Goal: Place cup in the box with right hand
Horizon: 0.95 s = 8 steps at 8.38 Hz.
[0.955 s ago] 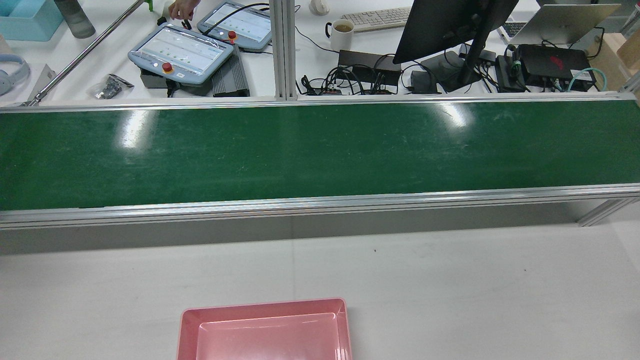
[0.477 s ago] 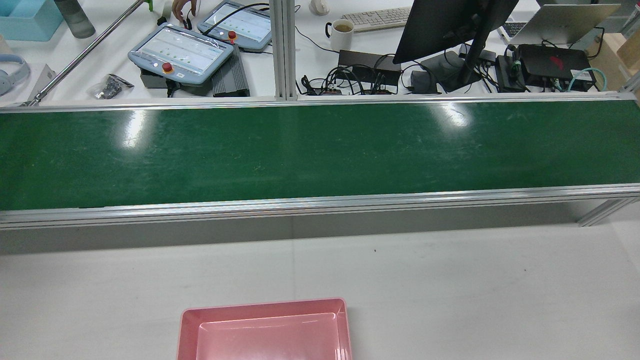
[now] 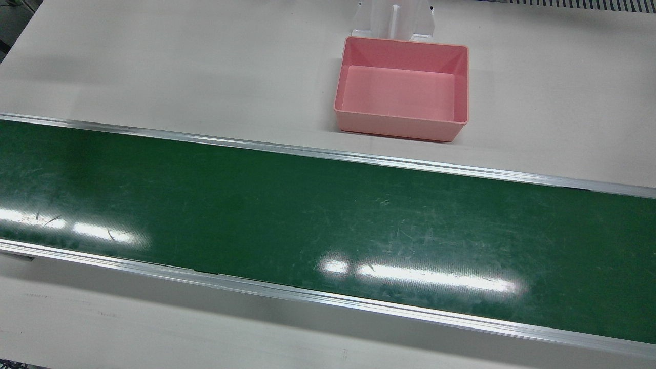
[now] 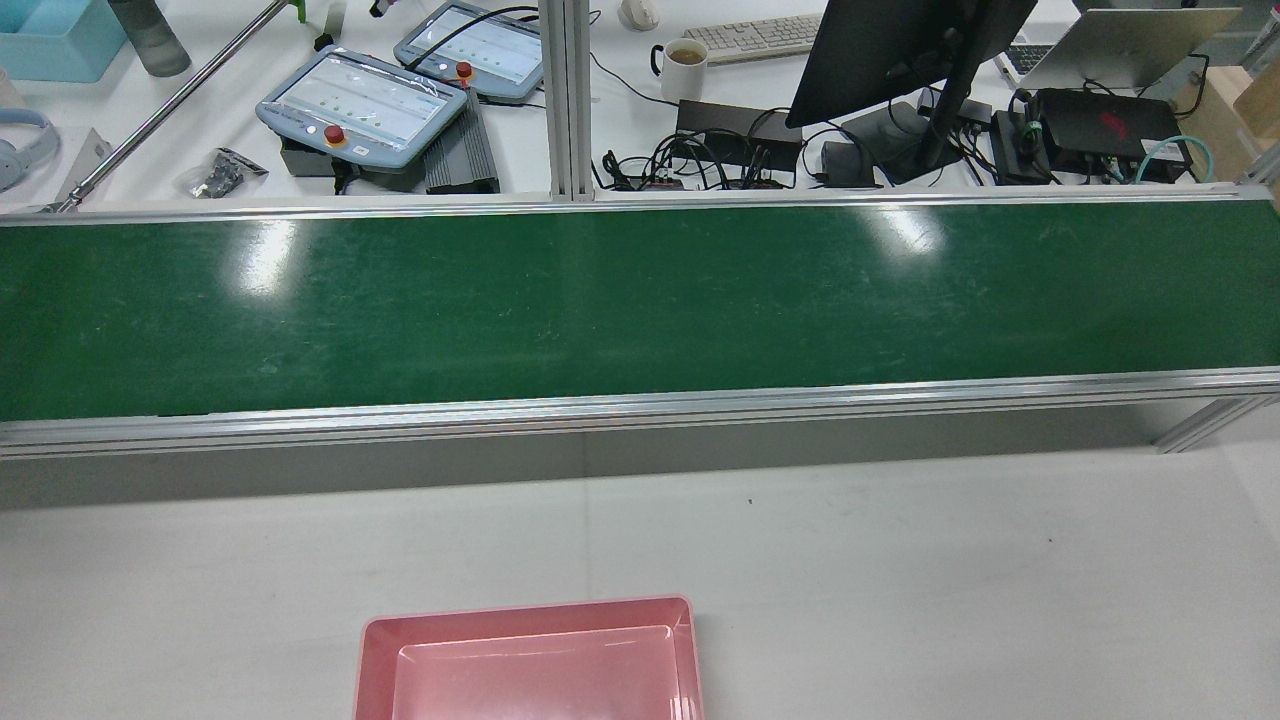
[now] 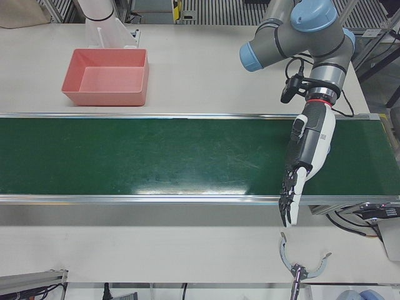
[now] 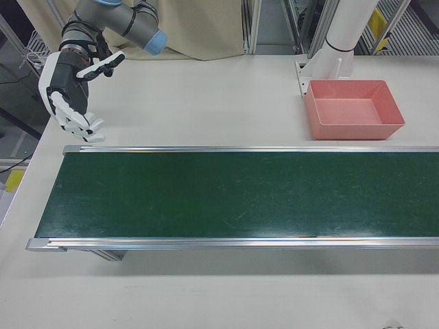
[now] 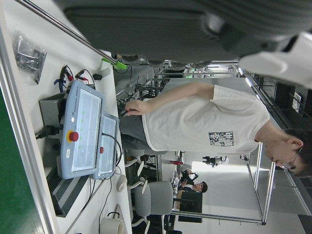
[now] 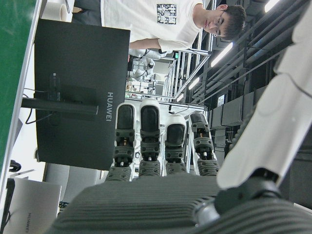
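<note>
No cup shows on the belt or table in any view. The pink box (image 3: 402,92) stands empty on the white table beside the green belt; it also shows in the rear view (image 4: 530,665), the left-front view (image 5: 106,78) and the right-front view (image 6: 353,110). My right hand (image 6: 72,92) hangs open and empty above the table off the belt's far end from the box. Its fingers (image 8: 158,141) are spread. My left hand (image 5: 306,159) is held nearly level, open and empty, over the belt's other end.
The green conveyor belt (image 3: 328,220) runs across the table between aluminium rails. Beyond it lie teach pendants (image 4: 365,100), a mug (image 4: 683,65), a monitor (image 4: 900,60) and cables. A person (image 7: 195,119) stands at that desk.
The person's hand near the teach pendants at the top of the rear view has drawn back out of sight. Nothing on the belt or table has moved.
</note>
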{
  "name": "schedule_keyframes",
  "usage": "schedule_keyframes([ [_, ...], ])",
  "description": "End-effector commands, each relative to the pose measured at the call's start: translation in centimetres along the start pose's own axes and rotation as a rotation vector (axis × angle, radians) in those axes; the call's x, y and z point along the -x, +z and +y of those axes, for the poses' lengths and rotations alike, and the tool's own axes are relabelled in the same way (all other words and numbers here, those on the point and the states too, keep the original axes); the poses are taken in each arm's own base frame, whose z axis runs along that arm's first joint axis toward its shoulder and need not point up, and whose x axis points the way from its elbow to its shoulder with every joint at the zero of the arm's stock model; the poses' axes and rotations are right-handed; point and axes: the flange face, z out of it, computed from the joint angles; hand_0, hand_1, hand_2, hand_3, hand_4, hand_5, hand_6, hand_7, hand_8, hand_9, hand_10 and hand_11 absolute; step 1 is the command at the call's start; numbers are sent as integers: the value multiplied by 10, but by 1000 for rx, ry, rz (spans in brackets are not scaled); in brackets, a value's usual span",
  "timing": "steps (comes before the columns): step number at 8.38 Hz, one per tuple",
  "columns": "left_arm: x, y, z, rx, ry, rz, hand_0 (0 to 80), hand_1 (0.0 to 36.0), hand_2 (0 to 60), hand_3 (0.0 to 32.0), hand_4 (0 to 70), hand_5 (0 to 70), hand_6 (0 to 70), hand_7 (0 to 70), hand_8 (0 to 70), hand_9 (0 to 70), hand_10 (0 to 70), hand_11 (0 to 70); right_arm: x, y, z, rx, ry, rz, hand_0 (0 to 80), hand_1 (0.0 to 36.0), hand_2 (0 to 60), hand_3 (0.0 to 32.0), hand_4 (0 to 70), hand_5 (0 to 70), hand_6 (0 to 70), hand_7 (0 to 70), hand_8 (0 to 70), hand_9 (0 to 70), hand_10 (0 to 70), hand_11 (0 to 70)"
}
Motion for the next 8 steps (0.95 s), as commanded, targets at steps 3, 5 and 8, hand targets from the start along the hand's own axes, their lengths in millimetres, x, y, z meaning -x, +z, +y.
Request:
schedule_keyframes([
  [3, 0, 0, 2, 3, 1, 0, 0, 0, 0, 0, 0, 0, 0, 0, 0, 0, 0, 0, 11, -1, -44, -36, 22, -42, 490, 5, 0, 0, 28, 98, 256, 700, 379, 639, 285, 422],
  [5, 0, 0, 2, 2, 0, 0, 0, 0, 0, 0, 0, 0, 0, 0, 0, 0, 0, 0, 8, 3, -36, -19, 25, -34, 500, 17, 0, 0, 32, 95, 263, 700, 358, 613, 252, 380],
  [8, 0, 0, 2, 2, 0, 0, 0, 0, 0, 0, 0, 0, 0, 0, 0, 0, 0, 0, 9, 12, -12, 20, 10, -34, 505, 49, 0, 0, 110, 91, 281, 700, 348, 596, 237, 356],
])
